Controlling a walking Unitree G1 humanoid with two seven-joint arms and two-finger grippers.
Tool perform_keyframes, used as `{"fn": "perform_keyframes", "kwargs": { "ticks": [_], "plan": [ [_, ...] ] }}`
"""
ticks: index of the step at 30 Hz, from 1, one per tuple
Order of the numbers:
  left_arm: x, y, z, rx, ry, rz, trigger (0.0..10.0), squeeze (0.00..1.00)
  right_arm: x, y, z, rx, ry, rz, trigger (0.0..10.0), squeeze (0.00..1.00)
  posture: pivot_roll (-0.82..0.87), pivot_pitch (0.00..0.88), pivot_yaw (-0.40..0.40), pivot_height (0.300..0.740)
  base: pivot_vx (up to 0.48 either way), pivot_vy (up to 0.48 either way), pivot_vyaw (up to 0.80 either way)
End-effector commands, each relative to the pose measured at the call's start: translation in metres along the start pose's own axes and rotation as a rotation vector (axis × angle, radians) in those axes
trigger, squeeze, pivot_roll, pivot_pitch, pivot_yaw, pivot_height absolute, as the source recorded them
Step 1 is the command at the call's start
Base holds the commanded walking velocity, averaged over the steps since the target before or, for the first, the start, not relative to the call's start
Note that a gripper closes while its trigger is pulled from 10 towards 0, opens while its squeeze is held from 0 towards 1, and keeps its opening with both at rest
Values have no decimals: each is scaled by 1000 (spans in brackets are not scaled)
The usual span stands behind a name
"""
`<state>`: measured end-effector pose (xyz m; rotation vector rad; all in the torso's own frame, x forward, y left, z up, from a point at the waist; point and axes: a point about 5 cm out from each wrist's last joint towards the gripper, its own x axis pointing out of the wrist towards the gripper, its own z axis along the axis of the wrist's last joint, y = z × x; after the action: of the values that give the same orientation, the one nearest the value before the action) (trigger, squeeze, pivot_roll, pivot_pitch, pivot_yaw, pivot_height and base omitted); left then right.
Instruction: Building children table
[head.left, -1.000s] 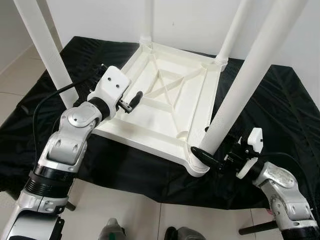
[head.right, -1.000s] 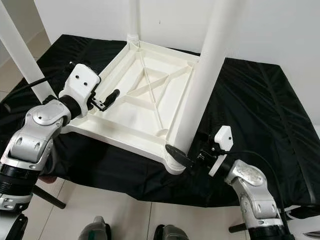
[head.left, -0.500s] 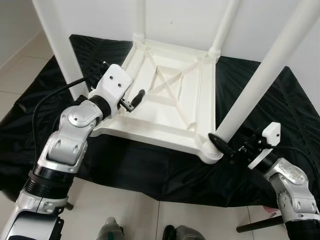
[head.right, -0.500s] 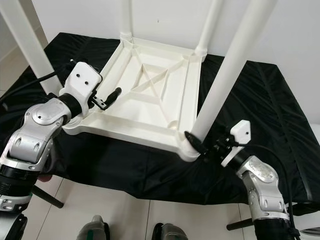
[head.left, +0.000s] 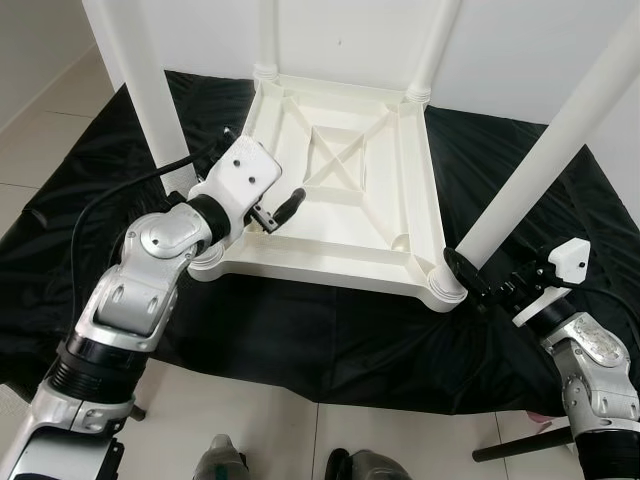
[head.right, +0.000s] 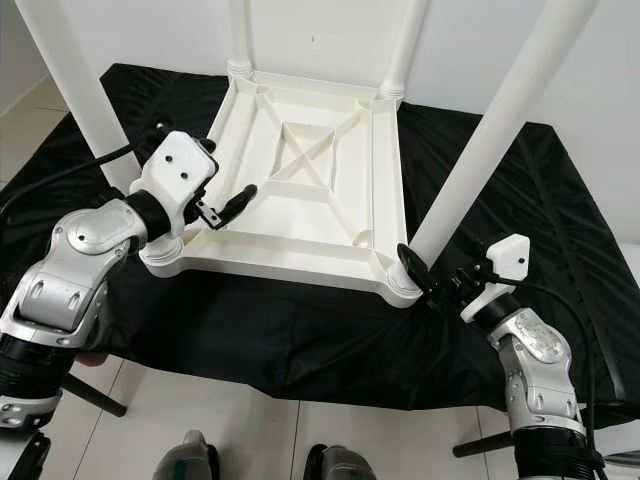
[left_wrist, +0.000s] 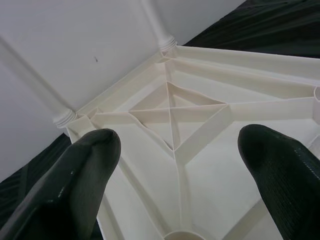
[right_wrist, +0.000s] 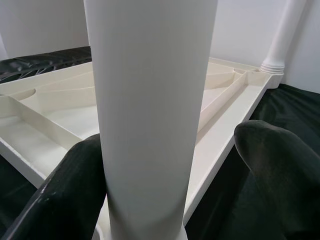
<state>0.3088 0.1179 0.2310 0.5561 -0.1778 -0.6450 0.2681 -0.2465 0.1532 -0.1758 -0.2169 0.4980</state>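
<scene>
The white plastic children's table (head.left: 330, 272) lies upside down on a black cloth, with its legs pointing up. My left gripper (head.left: 278, 212) hovers open over the near left part of the underside, beside the near left leg (head.left: 140, 80). In the left wrist view its fingers (left_wrist: 75, 185) stand wide apart above the cross ribs (left_wrist: 172, 112), with nothing between them. My right gripper (head.left: 466, 276) is at the base of the near right leg (head.left: 540, 165). In the right wrist view that leg (right_wrist: 150, 100) stands between the fingers (right_wrist: 280, 165); one touches it and the other is apart.
The black cloth (head.left: 300, 345) covers a low surface whose front edge is close to me. Light floor tiles (head.left: 260, 425) and my feet (head.left: 225, 465) lie below. A white wall stands behind the far legs (head.left: 430, 50). The tall legs crowd the space above the table.
The table has turned. The table's near right corner, with my right gripper at its leg, has swung right, so the table sits squarer to me. My left gripper stays over the near left rim.
</scene>
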Motion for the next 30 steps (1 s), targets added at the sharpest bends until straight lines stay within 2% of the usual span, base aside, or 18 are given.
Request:
{"fn": "perform_keyframes", "kwargs": {
  "ticks": [1,2,4,8,11,17,20,23,26,30],
  "plan": [
    [-1,-7,2,9,-16,-44,10000,0,-3,-9,1,-6,-13,-64,10000,0,25,85,-49,740,0,0,0],
    [-1,-7,2,9,-16,-44,10000,0,-3,-9,1,-6,-13,-64,10000,0,25,85,-49,740,0,0,0],
    [1,-14,1,37,-18,-125,10000,0,1,-1,5,24,-55,-63,10000,0,32,89,-54,740,0,0,0],
    [2,-18,1,44,-19,-157,10000,0,3,2,7,36,-76,-70,10000,0,32,89,-54,740,0,0,0],
    [7,-30,2,55,-30,-254,10000,0,0,14,11,34,-146,-182,10000,0,30,92,-53,740,0,0,0],
    [9,-36,2,39,-38,-308,10000,0,-3,20,12,28,-180,-292,10000,0,25,92,-49,740,0,0,0],
    [8,-51,3,5,-63,-466,10000,0,-12,33,9,10,-179,-391,10000,0,14,96,-37,740,0,0,0],
    [8,-53,3,1,-66,-483,10000,0,-13,35,9,8,-178,-402,10000,0,14,96,-37,740,0,0,0],
    [13,-61,-5,33,-36,-584,10000,0,-24,50,-5,21,-99,-492,10000,0,2,100,-24,740,0,0,0],
    [14,-64,-7,39,-31,-615,10000,0,-28,54,-9,15,-77,-514,10000,0,-1,101,-23,740,0,0,0]
  ]
}}
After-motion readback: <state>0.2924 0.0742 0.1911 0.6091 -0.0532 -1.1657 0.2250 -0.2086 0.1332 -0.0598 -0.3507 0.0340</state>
